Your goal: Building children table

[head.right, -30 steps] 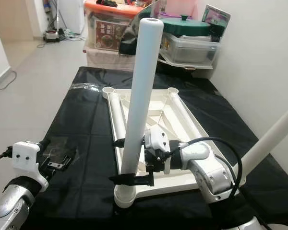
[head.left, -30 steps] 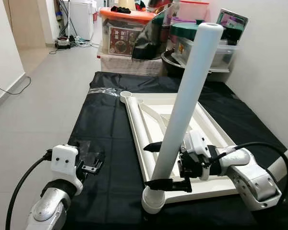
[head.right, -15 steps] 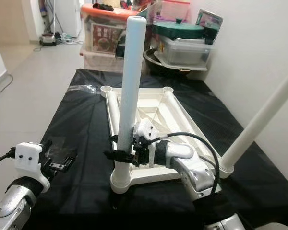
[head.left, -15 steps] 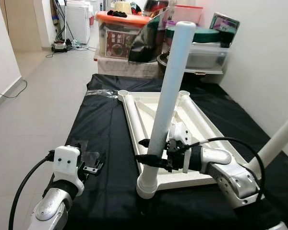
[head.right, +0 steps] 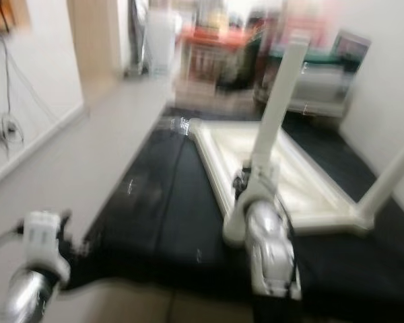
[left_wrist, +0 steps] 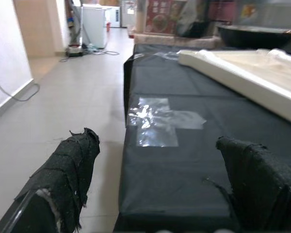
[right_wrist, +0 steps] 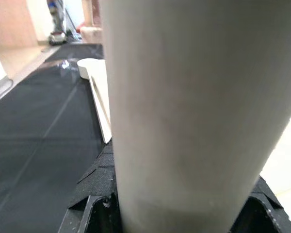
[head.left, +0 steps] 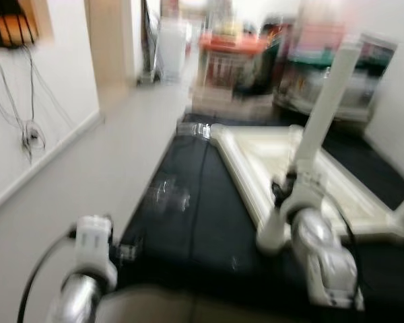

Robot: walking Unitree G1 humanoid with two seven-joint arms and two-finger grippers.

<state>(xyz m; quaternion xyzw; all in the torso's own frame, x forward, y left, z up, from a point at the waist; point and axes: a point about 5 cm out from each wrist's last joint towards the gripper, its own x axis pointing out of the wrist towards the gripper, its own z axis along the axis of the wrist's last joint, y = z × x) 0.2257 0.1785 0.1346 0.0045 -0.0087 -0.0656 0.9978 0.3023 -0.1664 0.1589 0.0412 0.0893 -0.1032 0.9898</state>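
The head views are now smeared with motion blur and the whole scene has swung: the wall and bare floor take up the left side, and the black mat (head.left: 188, 222) sits further right than half a second ago. That reads as the camera turning, and the parts moving too.

The right gripper (head.left: 291, 190) is still clamped low on the white leg (head.left: 321, 121), which stands nearly upright in the near corner socket of the upside-down tabletop (head.left: 283, 158) on the mat. In the right wrist view the leg (right_wrist: 194, 111) sits tight between the black jaws.

The left gripper (left_wrist: 160, 184) hovers by the mat's near left edge, jaws wide and empty, facing a taped patch (left_wrist: 162, 121).

A second leg (head.right: 390, 178) rises at the right corner. Since the grip has held through the turn, the seating step seems unbroken; two far sockets look unfilled, though blur leaves that uncertain.
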